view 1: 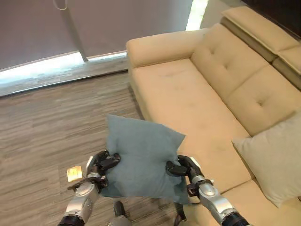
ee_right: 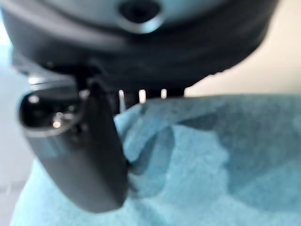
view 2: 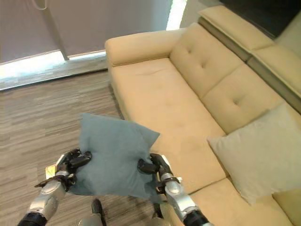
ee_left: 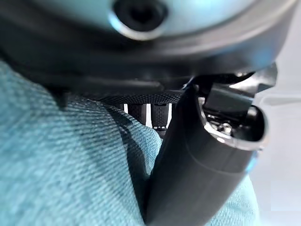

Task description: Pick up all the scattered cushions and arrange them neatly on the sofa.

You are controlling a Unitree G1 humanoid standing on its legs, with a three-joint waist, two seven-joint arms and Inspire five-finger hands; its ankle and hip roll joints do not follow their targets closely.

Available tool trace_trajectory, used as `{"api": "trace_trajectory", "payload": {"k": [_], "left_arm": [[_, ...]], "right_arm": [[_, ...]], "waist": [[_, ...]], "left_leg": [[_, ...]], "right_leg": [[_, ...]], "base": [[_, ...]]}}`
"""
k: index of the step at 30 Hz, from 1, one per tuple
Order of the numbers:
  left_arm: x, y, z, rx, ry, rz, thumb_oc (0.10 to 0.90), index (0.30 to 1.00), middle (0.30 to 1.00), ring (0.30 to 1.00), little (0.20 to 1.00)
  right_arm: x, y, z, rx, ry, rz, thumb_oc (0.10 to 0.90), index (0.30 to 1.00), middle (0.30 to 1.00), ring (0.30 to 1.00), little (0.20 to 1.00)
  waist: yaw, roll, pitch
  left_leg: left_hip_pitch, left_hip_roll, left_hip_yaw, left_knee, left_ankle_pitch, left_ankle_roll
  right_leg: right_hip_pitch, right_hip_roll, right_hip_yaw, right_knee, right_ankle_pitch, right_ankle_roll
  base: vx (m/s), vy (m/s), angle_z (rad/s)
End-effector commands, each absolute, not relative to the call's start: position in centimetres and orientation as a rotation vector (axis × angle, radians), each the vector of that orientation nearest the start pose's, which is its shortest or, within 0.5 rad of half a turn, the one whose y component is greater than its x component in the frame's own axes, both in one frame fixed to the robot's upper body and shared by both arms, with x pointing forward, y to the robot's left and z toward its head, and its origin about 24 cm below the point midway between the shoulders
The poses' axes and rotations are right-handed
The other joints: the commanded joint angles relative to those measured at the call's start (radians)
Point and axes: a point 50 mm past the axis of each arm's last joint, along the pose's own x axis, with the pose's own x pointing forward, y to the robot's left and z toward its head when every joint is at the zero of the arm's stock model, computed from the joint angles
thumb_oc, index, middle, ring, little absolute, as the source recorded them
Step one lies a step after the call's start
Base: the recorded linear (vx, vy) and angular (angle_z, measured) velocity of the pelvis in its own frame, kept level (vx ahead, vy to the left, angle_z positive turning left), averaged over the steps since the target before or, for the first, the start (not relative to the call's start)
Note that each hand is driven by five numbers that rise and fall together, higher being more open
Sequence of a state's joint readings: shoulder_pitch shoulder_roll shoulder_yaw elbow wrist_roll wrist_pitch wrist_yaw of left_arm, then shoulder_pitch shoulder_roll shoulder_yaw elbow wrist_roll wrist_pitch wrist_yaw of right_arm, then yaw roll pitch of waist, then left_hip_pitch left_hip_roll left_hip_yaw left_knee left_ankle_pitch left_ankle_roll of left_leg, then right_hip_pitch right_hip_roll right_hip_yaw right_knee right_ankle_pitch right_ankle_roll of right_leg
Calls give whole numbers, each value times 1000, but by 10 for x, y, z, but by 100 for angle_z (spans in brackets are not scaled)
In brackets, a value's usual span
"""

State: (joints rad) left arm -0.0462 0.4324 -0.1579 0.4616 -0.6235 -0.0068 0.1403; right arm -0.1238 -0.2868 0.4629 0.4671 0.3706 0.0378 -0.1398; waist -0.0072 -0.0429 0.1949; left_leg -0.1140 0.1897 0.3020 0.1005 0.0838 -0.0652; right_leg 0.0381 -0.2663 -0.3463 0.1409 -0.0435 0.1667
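Cushions are partly sorted: a beige cushion [view 1: 275, 157] already leans against the back of the sofa [view 1: 188, 94], while a blue cushion [view 1: 141, 160] is held up over the wooden floor [view 1: 47, 127], just beside the sofa's front edge, not yet placed. The left hand [view 1: 101, 165] grips its left edge and the right hand [view 1: 181, 168] its right edge, thumbs pressed into the fabric. A small yellowish item [view 1: 74, 173] lies on the floor.

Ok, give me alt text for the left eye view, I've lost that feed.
Both hands, left hand and right hand, grip a blue-grey cushion by its sides, held above the wood floor beside a beige sofa. A light grey cushion leans against the sofa's backrest at the right.
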Motion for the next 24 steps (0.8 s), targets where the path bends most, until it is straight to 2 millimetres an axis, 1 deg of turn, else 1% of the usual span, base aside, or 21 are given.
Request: {"api": "trace_trajectory", "payload": {"k": [1, 2, 3, 4, 5, 6, 7, 8, 9, 11, 12, 15, 16, 17, 18, 19, 20, 21, 22, 23, 24], "left_arm": [[262, 186, -1, -153, 224, -58, 400, 300, 300, 300, 300], [263, 185, -1, -137, 223, -72, 400, 300, 300, 300, 300], [263, 182, -1, -122, 222, -84, 400, 300, 300, 300, 300], [264, 177, -4, -113, 231, -96, 400, 300, 300, 300, 300], [264, 175, -4, -113, 230, -101, 400, 300, 300, 300, 300], [264, 175, -4, -114, 230, -101, 400, 300, 300, 300, 300], [266, 172, -3, -112, 228, -105, 400, 300, 300, 300, 300], [269, 167, -2, -110, 222, -114, 400, 300, 300, 300, 300], [269, 167, -1, -110, 221, -114, 400, 300, 300, 300, 300], [274, 163, 1, -119, 213, -112, 400, 300, 300, 300, 300], [274, 162, 1, -119, 212, -112, 400, 300, 300, 300, 300], [279, 158, 3, -135, 203, -99, 400, 300, 300, 300, 300], [278, 157, 1, -143, 208, -95, 400, 300, 300, 300, 300], [277, 154, 1, -144, 210, -104, 400, 300, 300, 300, 300], [274, 152, -3, -146, 226, -113, 400, 300, 300, 300, 300], [271, 153, -6, -166, 229, -96, 400, 300, 300, 300, 300], [271, 153, -6, -172, 233, -93, 400, 300, 300, 300, 300], [271, 153, -6, -172, 233, -93, 400, 300, 300, 300, 300], [271, 156, -7, -169, 240, -78, 400, 300, 300, 300, 300], [270, 163, -8, -159, 241, -37, 400, 300, 300, 300, 300], [270, 163, -8, -159, 241, -37, 400, 300, 300, 300, 300]], "right_arm": [[271, -76, 12, 83, 154, 401, 400, 300, 300, 300, 300], [270, -76, 12, 92, 160, 397, 400, 300, 300, 300, 300], [265, -79, 10, 116, 162, 386, 400, 300, 300, 300, 300], [263, -81, 7, 128, 173, 378, 400, 300, 300, 300, 300], [261, -83, 7, 140, 176, 369, 400, 300, 300, 300, 300], [261, -83, 7, 140, 176, 369, 400, 300, 300, 300, 300], [261, -84, 6, 148, 180, 367, 400, 300, 300, 300, 300], [262, -85, 6, 162, 184, 361, 400, 300, 300, 300, 300], [262, -85, 6, 161, 184, 361, 400, 300, 300, 300, 300], [265, -84, 8, 170, 181, 358, 400, 300, 300, 300, 300], [265, -84, 8, 169, 181, 358, 400, 300, 300, 300, 300], [267, -80, 8, 186, 189, 362, 400, 300, 300, 300, 300], [265, -80, 5, 192, 203, 358, 400, 300, 300, 300, 300], [262, -84, 3, 203, 215, 344, 400, 300, 300, 300, 300], [257, -85, -2, 208, 233, 349, 400, 300, 300, 300, 300], [256, -87, -4, 213, 244, 338, 400, 300, 300, 300, 300], [257, -88, -4, 213, 244, 336, 400, 300, 300, 300, 300], [257, -88, -4, 213, 244, 337, 400, 300, 300, 300, 300], [257, -90, -5, 184, 249, 341, 400, 300, 300, 300, 300], [259, -91, -3, 163, 239, 341, 400, 300, 300, 300, 300], [259, -91, -3, 163, 239, 340, 400, 300, 300, 300, 300]], "waist": [[2, 17, -50], [-6, 21, -42], [-32, 35, -35], [-55, 40, -34], [-68, 46, -32], [-67, 48, -34], [-84, 50, -28], [-101, 48, -16], [-102, 49, -17], [-121, 31, -10], [-123, 33, -6], [-148, 26, -12], [-154, 38, -23], [-172, 34, -42], [-185, 36, -52], [-193, 48, -59], [-192, 49, -66], [-195, 46, -70], [-191, 31, -73], [-146, -5, -53], [-147, -9, -55]], "left_leg": [[32, 16, 29, 39, -111, 17], [39, -4, 20, 46, -124, 32], [62, -33, -11, 44, -156, 54], [90, -54, -26, 33, -174, 65], [109, -73, -38, 28, -187, 74], [106, -71, -37, 27, -185, 73], [131, -92, -56, 21, -202, 80], [183, -121, -90, 9, -237, 89], [181, -120, -90, 8, -235, 88], [260, -160, -120, -13, -290, 89], [264, -157, -122, -12, -293, 89], [368, -187, -142, -24, -341, 70], [406, -184, -156, -8, -362, 57], [404, -189, -169, 26, -348, 41], [383, -190, -187, 110, -303, 11], [352, -176, -187, 221, -218, -34], [302, -146, -181, 364, -110, -78], [298, -150, -184, 362, -106, -78], [237, -124, -170, 523, -6, -118], [134, -124, -166, 801, 31, -106], [131, -129, -166, 798, 35, -105]], "right_leg": [[7, -144, 50, 223, 146, 30], [-11, -153, 82, 274, 194, 29], [-53, -105, 164, 342, 179, 18], [-84, -59, 204, 362, 145, 5], [-113, -29, 227, 375, 119, 2], [-115, -27, 226, 373, 122, 1], [-150, 12, 236, 368, 83, -14], [-200, 62, 222, 324, 20, -29], [-200, 64, 221, 320, 23, -31], [-288, 110, 164, 195, 21, -28], [-282, 112, 161, 195, 19, -28], [-351, 123, 0, 58, 55, -27], [-369, 138, -24, 45, 43, -30], [-335, 160, -26, 4, 35, -57], [-305, 193, 19, 2, 28, -96], [-278, 218, 47, 10, 17, -120], [-262, 225, 47, 27, 9, -145], [-265, 221, 46, 25, 12, -144], [-222, 228, 58, 19, 0, -170], [-154, 243, 111, 19, -31, -207], [-156, 238, 111, 18, -29, -207]], "base": [[277, 458, 46], [440, 580, 73], [510, 585, 65], [492, 508, 70], [269, 256, 64], [243, 201, 84], [456, 259, 57], [456, 259, 41], [462, 202, 23], [411, 98, 19], [468, 91, 26], [556, 69, 44], [689, -17, 49], [702, -64, 51], [478, -105, 66], [487, -100, 86], [275, -74, 107], [300, -110, 76], [459, -158, 31], [460, -158, -28], [600, -123, -103]]}}
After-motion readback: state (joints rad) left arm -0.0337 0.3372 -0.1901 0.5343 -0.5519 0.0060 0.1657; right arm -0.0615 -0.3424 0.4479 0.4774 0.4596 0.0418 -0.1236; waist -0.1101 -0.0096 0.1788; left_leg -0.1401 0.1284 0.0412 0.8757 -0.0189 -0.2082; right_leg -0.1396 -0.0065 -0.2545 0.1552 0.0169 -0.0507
